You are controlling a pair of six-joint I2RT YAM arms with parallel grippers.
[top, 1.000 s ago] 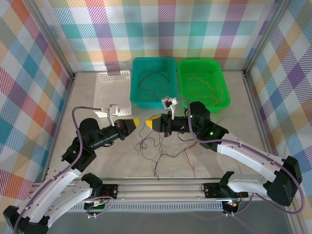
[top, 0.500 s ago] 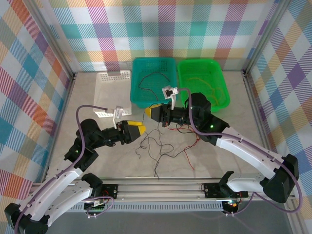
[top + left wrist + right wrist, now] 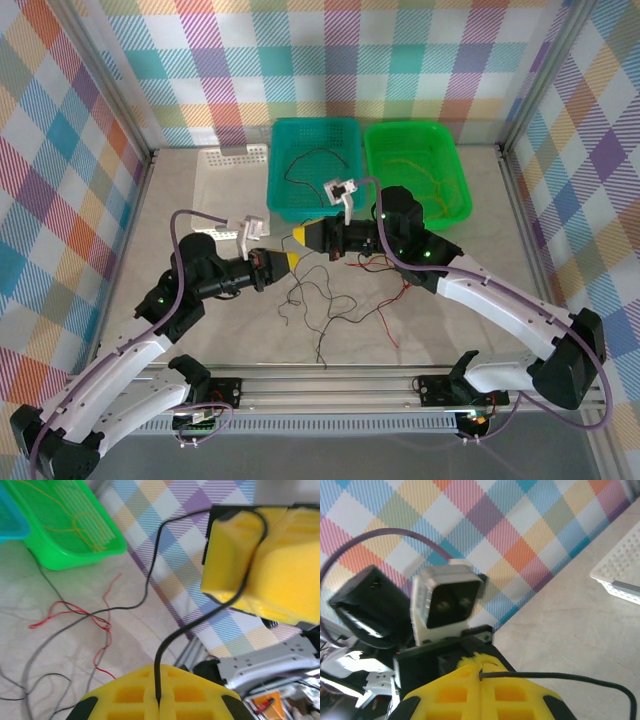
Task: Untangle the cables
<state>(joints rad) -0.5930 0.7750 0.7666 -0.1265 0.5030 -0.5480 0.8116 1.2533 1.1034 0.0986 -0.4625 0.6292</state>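
Thin red and black cables (image 3: 330,300) lie tangled on the table in front of both arms. My left gripper (image 3: 285,262) and right gripper (image 3: 300,236) meet tip to tip just in front of the teal basket (image 3: 315,165). In the left wrist view my left gripper (image 3: 159,677) is shut on a black cable (image 3: 200,622) that rises to the yellow right fingers (image 3: 255,575). In the right wrist view my right gripper (image 3: 480,672) is shut on the same black cable (image 3: 560,677), which leads off to the right.
The teal basket holds a dark cable (image 3: 305,160). The green basket (image 3: 415,170) beside it holds orange-yellow cables (image 3: 75,522). A white basket (image 3: 235,155) stands at the back left. Red cable loops (image 3: 75,612) lie below the green basket.
My right gripper moved back toward the teal basket and a little left. My left gripper opened briefly, shifted right and closed again on the black cable just below the right one.
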